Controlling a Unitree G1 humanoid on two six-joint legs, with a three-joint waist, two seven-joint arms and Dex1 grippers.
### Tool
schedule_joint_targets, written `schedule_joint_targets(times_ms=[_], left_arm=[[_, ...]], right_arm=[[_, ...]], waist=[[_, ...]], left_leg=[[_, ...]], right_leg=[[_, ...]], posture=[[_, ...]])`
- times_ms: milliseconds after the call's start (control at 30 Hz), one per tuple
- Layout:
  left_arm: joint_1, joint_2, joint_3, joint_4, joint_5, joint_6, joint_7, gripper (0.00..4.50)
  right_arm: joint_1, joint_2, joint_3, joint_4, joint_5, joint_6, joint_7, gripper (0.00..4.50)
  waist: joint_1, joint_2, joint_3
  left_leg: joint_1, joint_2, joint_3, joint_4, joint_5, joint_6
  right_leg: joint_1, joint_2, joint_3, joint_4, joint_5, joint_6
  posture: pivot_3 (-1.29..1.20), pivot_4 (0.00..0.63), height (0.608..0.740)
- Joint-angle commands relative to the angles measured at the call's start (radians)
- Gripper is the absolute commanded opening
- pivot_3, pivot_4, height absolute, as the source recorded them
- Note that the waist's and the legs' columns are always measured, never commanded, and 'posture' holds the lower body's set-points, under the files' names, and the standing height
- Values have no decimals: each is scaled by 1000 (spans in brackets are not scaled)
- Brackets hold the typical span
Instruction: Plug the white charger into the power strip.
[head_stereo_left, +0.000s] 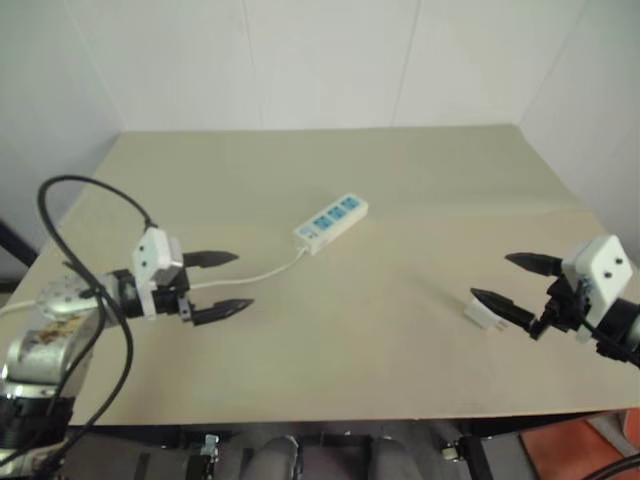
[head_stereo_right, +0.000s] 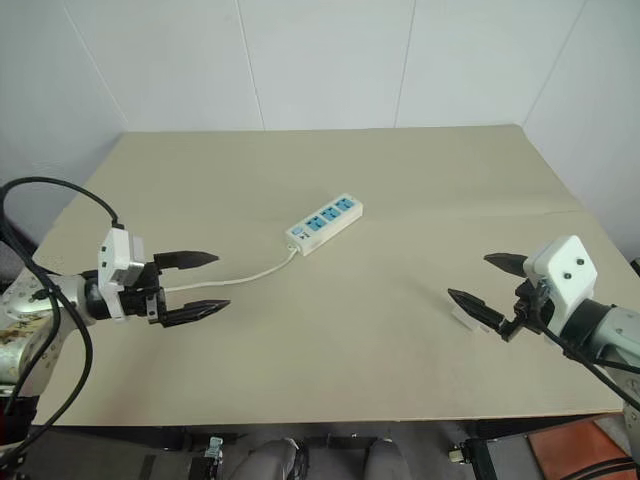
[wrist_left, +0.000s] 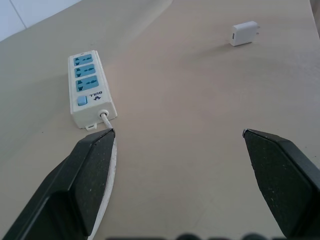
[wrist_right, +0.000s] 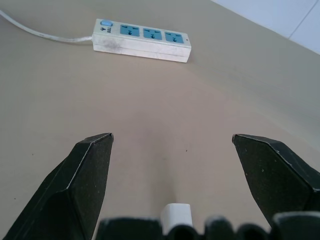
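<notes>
Black fingers, right claw (head_stereo_left: 505, 282): spread wide and empty; it hangs low over the right side of the desk, pointing in toward the middle
Black fingers, left claw (head_stereo_left: 225, 284): also spread wide, holding nothing; it hovers over the left side of the desk, close above the thin white cord (head_stereo_left: 262, 272)
White charger (head_stereo_left: 484, 313): lies on the desk just beside the lower fingertip of the right claw, partly tucked under it in the head views; in the right wrist view it sits at the base of the opening between the two fingers; whether finger and charger touch I cannot tell; its prongs show in the left wrist view, pointing sideways along the desk, not downward
Power strip (head_stereo_left: 331, 222): lies flat near the middle of the desk (head_stereo_left: 400, 180), angled, three blue sockets face up and all free; well apart from the charger; its cord runs from the near end toward the left claw
Step in hand: by my reading, the approach to the pick; nothing is gripped yet and the plugging has not begun
Next move calls for: the right claw settling around the charger's body and closing on its flat sides, leaving the prongs clear; then a lift, a turn to bring the prongs down, and a carry across to a socket; the left claw looks placed to steady the strip, which seems light enough to slide under a push
</notes>
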Motion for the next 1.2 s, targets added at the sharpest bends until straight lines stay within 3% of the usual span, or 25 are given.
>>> schedule_joint_targets(times_ms=[33,267,367,500,733,900,1033,1200], left_arm=[[-15,8,16,-12,-3,-16,-2,4484],[-15,5,5,-4,43,-29,35,4484],[-111,-54,-105,80,206,-70,162,4484],[-332,-194,-238,315,345,-37,286,4484],[-618,-432,-338,819,472,-24,403,4484],[-699,-497,-350,993,510,-54,405,4484],[-721,-515,-345,1070,527,-62,416,3600],[-720,-521,-334,1066,518,-87,402,2027]], right_arm=[[-11,-3,-12,-21,19,1,-7,4500],[-22,-4,-1,-8,17,-7,-4,4500],[-42,-2,16,0,19,-10,-5,4500],[-67,3,36,1,17,-20,-5,4500],[-46,10,12,-47,30,-14,-14,4500],[-10,14,-22,-85,43,-10,-28,4500],[5,21,-39,-103,60,-9,-35,4500],[11,12,-50,-96,53,-13,-28,4500]], waist=[[0,0,0],[1,0,0],[8,0,0],[19,-2,1],[10,-4,1],[-3,-6,2],[-1,-6,2],[-1,-6,2]], left_leg=[[0,0,0,0,0,0],[0,1,0,0,0,0],[1,0,1,0,0,0],[1,0,1,0,1,-1],[-1,0,3,0,1,-1],[-1,0,5,1,1,-1],[1,0,5,1,1,-1],[2,1,7,1,1,-1]], right_leg=[[0,0,0,0,0,0],[0,0,0,0,0,0],[1,1,1,0,0,0],[2,1,0,-1,3,1],[0,1,1,-3,4,2],[-1,1,3,-2,4,2],[0,1,3,-1,4,3],[1,2,5,0,4,5]], posture=[[0,150,740],[0,150,740],[0,150,740],[0,150,740],[0,150,740],[0,150,740],[0,150,740],[0,150,740]])
